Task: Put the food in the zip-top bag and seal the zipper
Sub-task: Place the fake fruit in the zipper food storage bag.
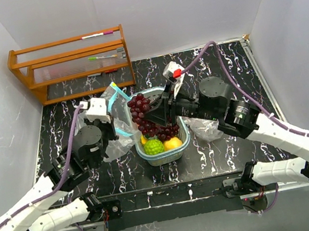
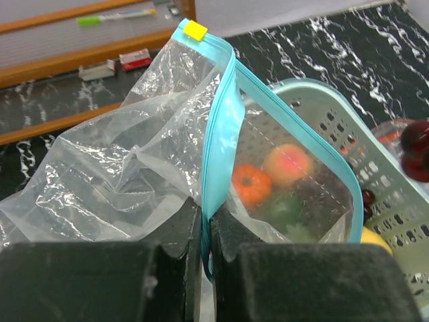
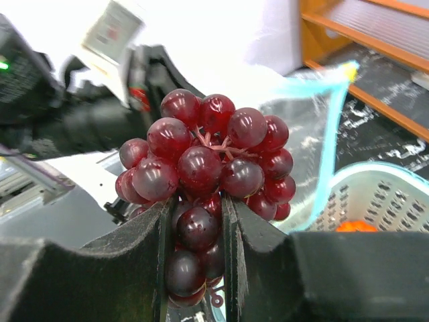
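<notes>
A wooden rack (image 1: 70, 64) stands at the far left corner of the black marbled table (image 1: 226, 150), and only the top view shows it whole. In front of it, the left gripper (image 1: 112, 118) holds up the clear zip-top bag (image 1: 115, 101). From above, that grip is too small to read. The left wrist view settles it: the left gripper (image 2: 206, 235) has its jaws pinched together on the bag's teal zipper strip (image 2: 218, 134), with almost no gap between them. The yellow slider (image 2: 196, 30) sits at the top end of the strip.

Through the clear film that view also shows an orange toy (image 2: 251, 186) and a peach toy (image 2: 288, 163). I cannot tell whether they lie inside the bag or in the basket (image 2: 375, 181) behind it.

Further right in the top view, the bunch of dark red grapes (image 1: 142, 114) hangs over the basket's (image 1: 184, 140) left rim, just beside the bag's mouth. A green fruit (image 1: 153, 147) and a yellow fruit (image 1: 172, 143) lie in the basket.

The right wrist view alone shows how the right gripper (image 3: 198, 241) holds the grapes (image 3: 208, 154). Its jaws are narrowly parted and clamped on the lower berries, with the bunch bulging above the fingers (image 3: 141, 248).
</notes>
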`<state>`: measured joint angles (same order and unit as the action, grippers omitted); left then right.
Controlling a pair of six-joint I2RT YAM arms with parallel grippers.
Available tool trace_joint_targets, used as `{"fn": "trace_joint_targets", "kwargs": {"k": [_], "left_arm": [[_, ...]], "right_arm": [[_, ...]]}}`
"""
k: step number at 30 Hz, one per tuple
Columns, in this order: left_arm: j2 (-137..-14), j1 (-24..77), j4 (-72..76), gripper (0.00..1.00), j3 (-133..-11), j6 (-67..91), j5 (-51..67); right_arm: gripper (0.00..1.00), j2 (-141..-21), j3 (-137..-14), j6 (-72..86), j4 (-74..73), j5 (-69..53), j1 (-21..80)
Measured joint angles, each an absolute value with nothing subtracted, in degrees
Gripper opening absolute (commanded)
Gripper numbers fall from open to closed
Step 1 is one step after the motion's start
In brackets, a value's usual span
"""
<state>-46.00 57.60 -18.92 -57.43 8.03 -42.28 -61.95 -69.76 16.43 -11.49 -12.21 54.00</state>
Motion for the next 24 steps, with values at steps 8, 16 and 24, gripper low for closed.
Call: {"fn": "trace_joint_targets", "kwargs": {"k": [8,16,24], "left_arm": [[-46.2,57.6,-15.7,0.0,-53.4,8.8,-36.5],[-44.2,57.6,-13.2,0.0,-53.3,9.6,-33.9],[-41.4,57.6,-12.9,0.0,-54.2,12.1,-26.9]], "right_arm": [[0.23,-62.0,-68.9,18.3,-4.1,-20.0,54.0],[0.23,-62.6,-63.8,20.4,0.6,-24.0,54.0],[0.21,-67.0,-63.1,21.6,1.2,-19.9,54.0]]}}
